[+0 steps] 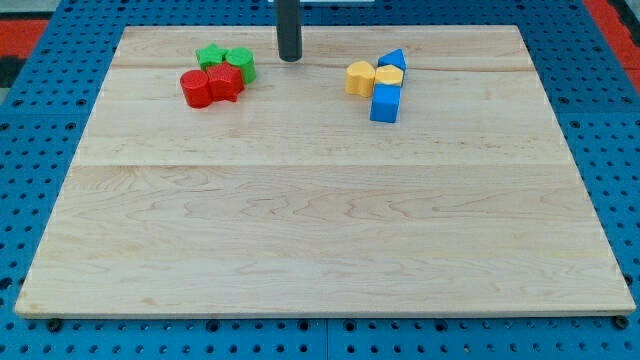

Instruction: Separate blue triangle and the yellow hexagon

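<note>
1. Wooden desk, pale and planked, filling most of the view, resting on a blue perforated base.
2. Dark rod coming down from the view's top, with my tip near the desk's far edge, between the two clusters of blocks and touching none.
3. No fingers on this rod, so nothing released, clenched or grasped.
4. Toward the view's right of my tip: blue triangle at the back of its cluster, pressed against the yellow hexagon just in front of it.
5. Second yellow block, rounded in outline, exact shape hard to tell, touching the hexagon on the view's left.
6. Blue cube just below the hexagon, touching it, nearest the view's bottom of that group.
7. Toward the view's left of my tip: green star-like block beside a green rounded block, the latter the closest block to my tip.
8. Two red blocks directly in front of the green ones, pressed together, shapes not clear.
9. The two clusters well apart.
</note>
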Action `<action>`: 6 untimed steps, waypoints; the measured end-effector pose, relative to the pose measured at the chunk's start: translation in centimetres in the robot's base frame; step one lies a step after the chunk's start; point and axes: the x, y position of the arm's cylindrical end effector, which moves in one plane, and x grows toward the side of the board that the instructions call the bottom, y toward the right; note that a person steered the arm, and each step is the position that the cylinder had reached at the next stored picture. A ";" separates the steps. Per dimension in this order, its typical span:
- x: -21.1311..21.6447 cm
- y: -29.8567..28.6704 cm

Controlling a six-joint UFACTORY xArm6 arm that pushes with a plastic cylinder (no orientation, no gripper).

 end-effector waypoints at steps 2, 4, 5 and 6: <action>-0.6 9.3; 1.9 12.3; 3.1 16.3; 3.2 19.4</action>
